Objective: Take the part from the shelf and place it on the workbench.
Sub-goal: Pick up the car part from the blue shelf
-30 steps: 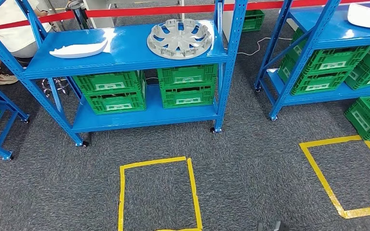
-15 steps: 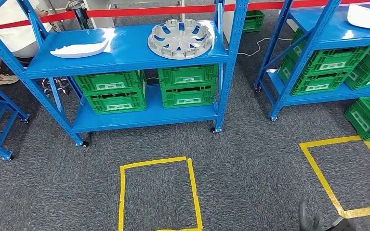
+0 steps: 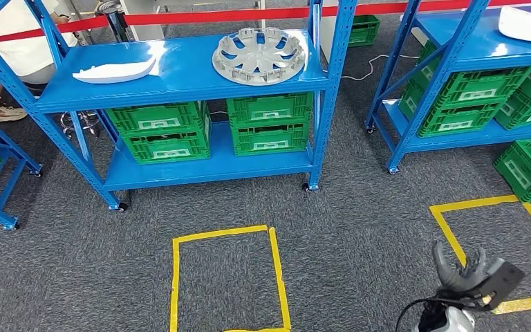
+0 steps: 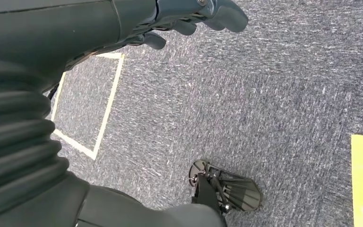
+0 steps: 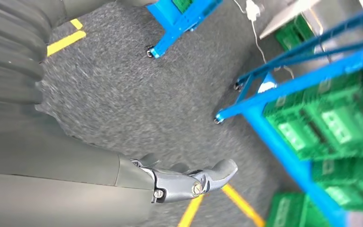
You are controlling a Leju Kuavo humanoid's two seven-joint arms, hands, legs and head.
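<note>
open grey carpet fronts the shelf; right hand spread, holding nothing.

right hand: raised low at near right, fingers up and spread — holds nothing
right wrist: silver, cable looping beside it
left hand: hanging, pointed at the floor — fingers loosely extended, nothing in them
</note>
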